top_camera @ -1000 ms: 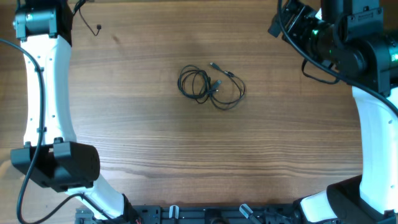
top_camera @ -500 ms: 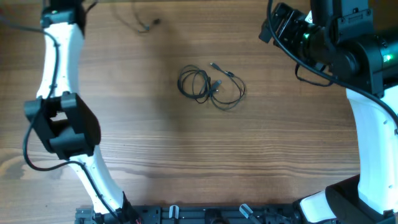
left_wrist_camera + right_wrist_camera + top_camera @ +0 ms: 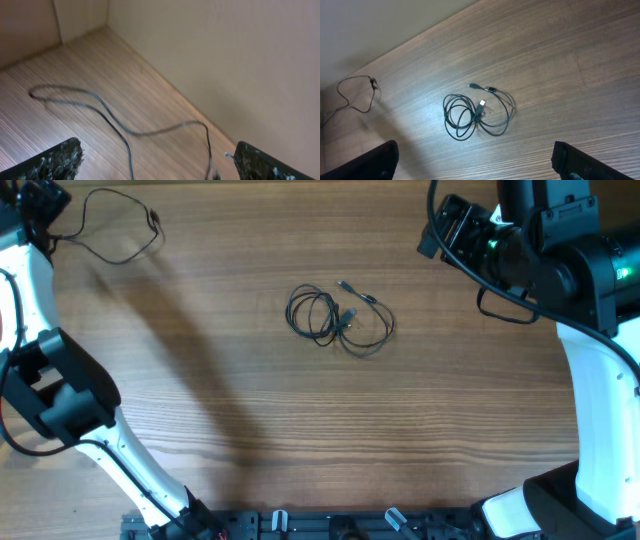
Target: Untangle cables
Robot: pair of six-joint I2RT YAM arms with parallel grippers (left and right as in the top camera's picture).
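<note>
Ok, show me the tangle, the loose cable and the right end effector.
tangle (image 3: 479, 116), right wrist view, on the crossing wires at its middle.
loose cable (image 3: 131, 133), left wrist view, on the bend midway along it.
right end effector (image 3: 475, 152), right wrist view, midway between its open fingertips.

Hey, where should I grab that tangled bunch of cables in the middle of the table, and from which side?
On the cable bundle, probably the wide loop on the side toward the right arm. It lies flat as a lone strand, clear of the crossings in the middle. Come straight down from above and straddle it across the strand.
</note>
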